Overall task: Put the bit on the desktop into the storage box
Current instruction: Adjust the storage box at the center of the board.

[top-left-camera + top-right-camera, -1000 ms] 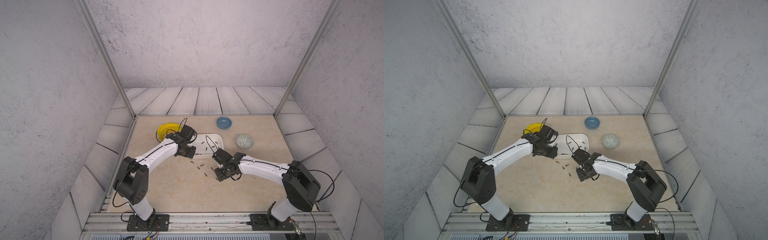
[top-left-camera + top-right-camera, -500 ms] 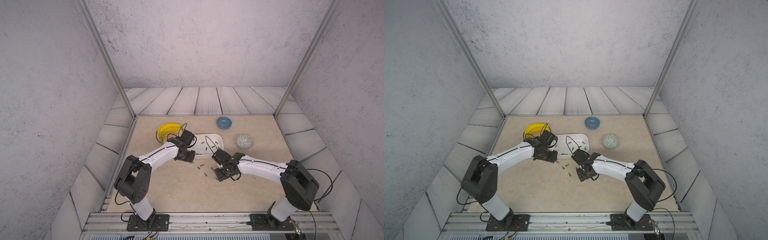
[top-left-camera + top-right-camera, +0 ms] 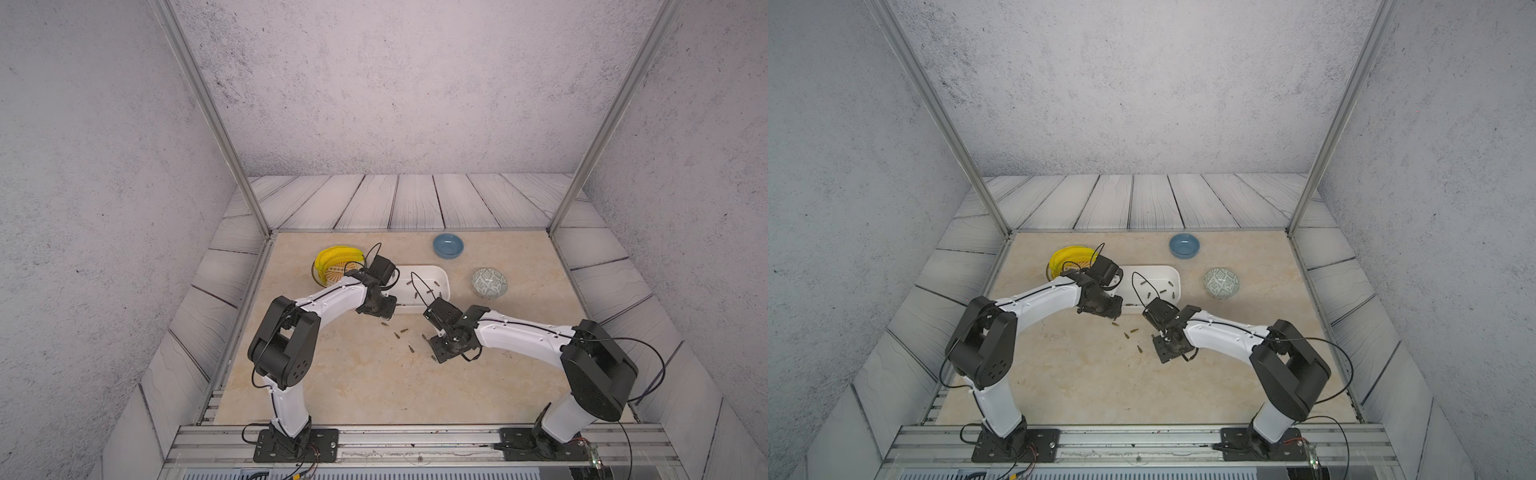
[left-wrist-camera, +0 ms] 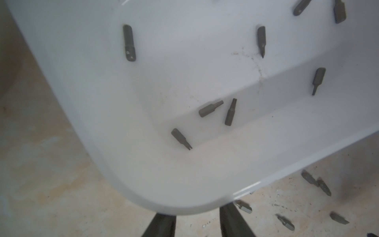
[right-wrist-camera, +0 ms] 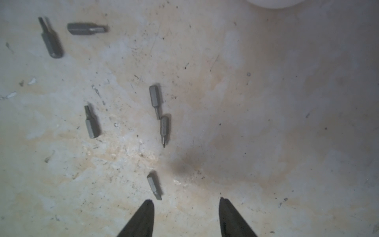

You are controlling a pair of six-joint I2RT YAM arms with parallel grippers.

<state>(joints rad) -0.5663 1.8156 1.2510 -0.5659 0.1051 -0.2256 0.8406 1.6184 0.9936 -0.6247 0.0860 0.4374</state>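
Left end effector point(image 4: 196, 223) sits at the corner of the storage box point(image 4: 184, 61), fingers point(image 4: 162, 225) apart, tips hidden by the rim. Eight bits point(image 4: 211, 108) in view inside that box! Right end effector point(image 5: 186, 199) hovers spread and empty. Six loose bits point(image 5: 92, 122) lie scattered on the surface point(image 5: 266, 123), the nearest just beside one fingertip point(image 5: 148, 205). A blue bowl point(image 3: 448, 245) and a patterned bowl point(image 3: 489, 282) stand beyond the box.

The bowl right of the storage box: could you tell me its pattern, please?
The bowl is grey-green with a pale pattern, clearest in a top view.
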